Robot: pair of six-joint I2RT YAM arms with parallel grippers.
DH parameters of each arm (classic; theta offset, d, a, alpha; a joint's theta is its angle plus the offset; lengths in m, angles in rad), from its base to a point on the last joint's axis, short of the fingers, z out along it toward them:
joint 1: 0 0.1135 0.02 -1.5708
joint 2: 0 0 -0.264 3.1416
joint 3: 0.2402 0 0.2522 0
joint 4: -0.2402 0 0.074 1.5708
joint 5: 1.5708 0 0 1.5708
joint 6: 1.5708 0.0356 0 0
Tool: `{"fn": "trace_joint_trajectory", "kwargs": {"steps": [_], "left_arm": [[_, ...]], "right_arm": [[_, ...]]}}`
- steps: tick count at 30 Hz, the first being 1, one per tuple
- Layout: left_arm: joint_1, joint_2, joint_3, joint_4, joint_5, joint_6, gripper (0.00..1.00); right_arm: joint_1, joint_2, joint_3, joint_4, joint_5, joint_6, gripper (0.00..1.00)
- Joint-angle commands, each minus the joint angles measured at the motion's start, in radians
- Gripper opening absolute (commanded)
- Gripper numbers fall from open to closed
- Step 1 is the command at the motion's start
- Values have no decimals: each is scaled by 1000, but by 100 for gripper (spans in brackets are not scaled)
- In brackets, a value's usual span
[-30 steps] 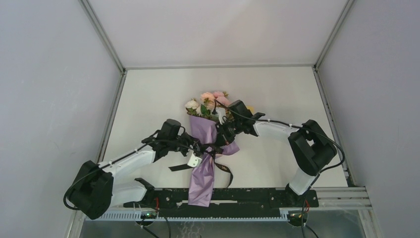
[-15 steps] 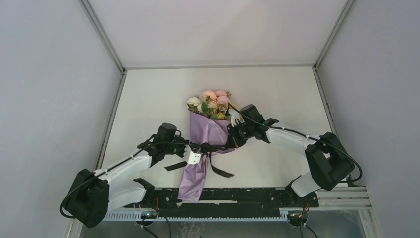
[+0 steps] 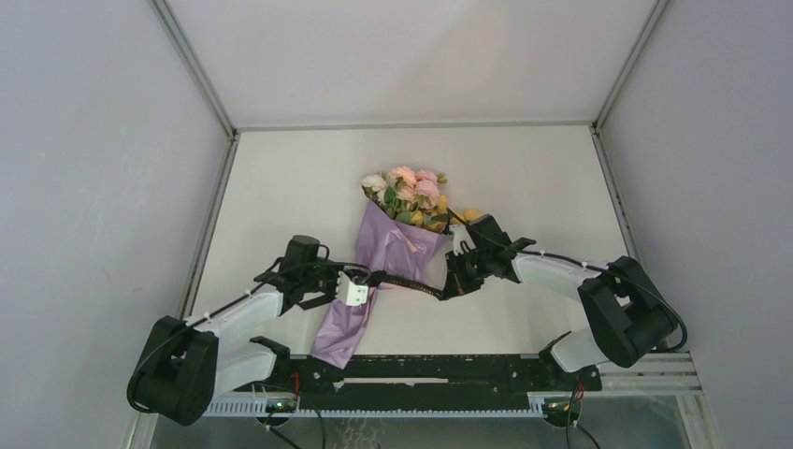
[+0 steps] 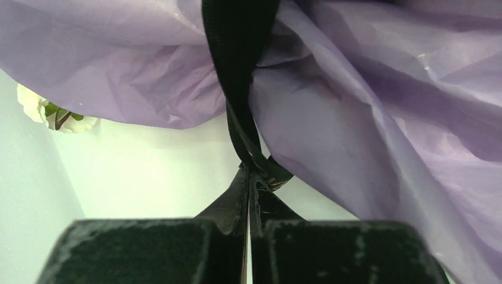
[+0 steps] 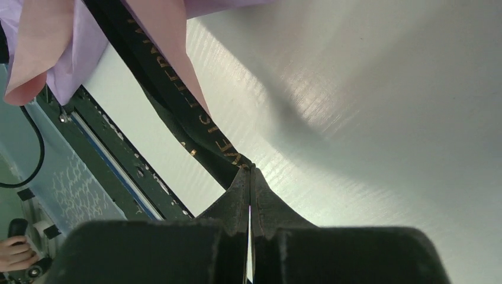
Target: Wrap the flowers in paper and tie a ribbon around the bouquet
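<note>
Left wrist: ribbon [image 4: 238,65] in end effector [image 4: 248,177]

flowers [image 3: 411,192]: stems hidden inside paper [image 3: 388,248] | ribbon [image 3: 411,283]: knot too small to tell from above, gold lettering only partly readable in right wrist view | left wrist view: paper runs off top and right edges, white bloom [image 4: 32,103] partly behind it

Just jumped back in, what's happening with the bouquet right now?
The left claw and right claw are each shut on the narrow black ribbon, which is stretched between them around the waist of the crinkled lilac-purple paper cone. The pink, yellow and white flowers stick out of its far end.
</note>
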Motion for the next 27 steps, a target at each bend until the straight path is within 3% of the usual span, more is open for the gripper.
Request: {"fn": "trace_joint_trajectory", "kwargs": {"steps": [1,7,13,14,16,17,20,24,27], "left_arm": [[40,18,-28,34,2,97,0],[53,7,-19,0,83,139,0],[9,-15,30,-46,118,46,1],[18,-20,32,-46,109,45,16],[49,-35,49,-75,110,38,60],[68,-48,66,-107,117,38,70],[135,-95,148,-267,172,62,78],[152,-155,240,-570,260,211,85],[133,-176,248,-628,359,236,83]], "right_arm": [[-16,26,-1,5,-2,41,0],[-29,48,-6,38,-55,59,0],[-9,55,43,72,-87,71,0],[-6,54,46,75,-91,70,0],[-1,56,49,75,-92,71,0],[1,60,55,72,-94,68,0],[13,67,66,74,-96,65,0],[23,83,80,83,-102,64,0],[26,89,87,86,-107,61,0]]}}
